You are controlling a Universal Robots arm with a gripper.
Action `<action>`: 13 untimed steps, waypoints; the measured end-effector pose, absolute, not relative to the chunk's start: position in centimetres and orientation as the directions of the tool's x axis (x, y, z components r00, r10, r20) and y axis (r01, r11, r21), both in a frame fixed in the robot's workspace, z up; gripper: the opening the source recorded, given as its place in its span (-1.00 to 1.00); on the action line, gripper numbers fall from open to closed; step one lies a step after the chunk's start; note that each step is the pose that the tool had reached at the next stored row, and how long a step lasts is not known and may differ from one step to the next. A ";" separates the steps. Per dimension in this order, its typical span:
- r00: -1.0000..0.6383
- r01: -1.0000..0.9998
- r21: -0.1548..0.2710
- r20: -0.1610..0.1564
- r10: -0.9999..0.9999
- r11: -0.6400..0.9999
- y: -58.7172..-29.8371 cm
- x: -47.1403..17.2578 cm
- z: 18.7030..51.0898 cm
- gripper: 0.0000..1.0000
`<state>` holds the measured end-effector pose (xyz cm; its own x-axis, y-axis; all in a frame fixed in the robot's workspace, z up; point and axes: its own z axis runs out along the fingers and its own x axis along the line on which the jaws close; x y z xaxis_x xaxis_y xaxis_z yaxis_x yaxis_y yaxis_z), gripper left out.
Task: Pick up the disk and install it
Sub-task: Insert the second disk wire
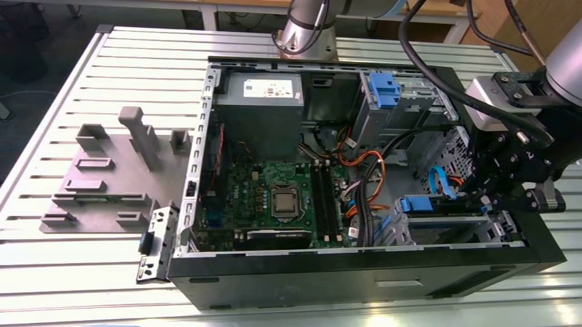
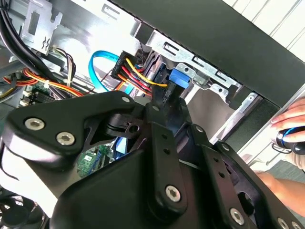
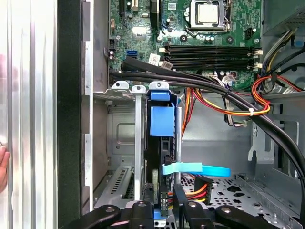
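Observation:
The disk (image 3: 162,121) stands on edge in a slot of the grey drive cage (image 3: 121,129), its blue carrier tab toward the motherboard. In the exterior view the blue tab of the disk (image 1: 418,203) shows in the cage at the case's near right corner. My gripper (image 3: 164,210) is at the disk's rear end, one finger on each side, shut on it. The black gripper (image 1: 491,201) hangs over the case's right wall. In the second wrist view the gripper (image 2: 159,102) points at the blue tab of the disk (image 2: 178,78).
Red, yellow and black power wires (image 3: 195,191) and a blue data cable (image 3: 195,168) lie beside the disk. Thick black cables (image 3: 190,81) cross above the cage. Another cage with a blue clip (image 1: 386,92) and the power supply (image 1: 259,95) sit at the back. A person's hand (image 2: 290,124) is outside the case.

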<state>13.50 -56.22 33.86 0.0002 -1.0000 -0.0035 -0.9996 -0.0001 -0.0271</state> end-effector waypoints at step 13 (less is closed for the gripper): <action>0.000 -1.000 -0.027 0.010 -1.000 0.000 -56.0 13.5 33.3 -0.40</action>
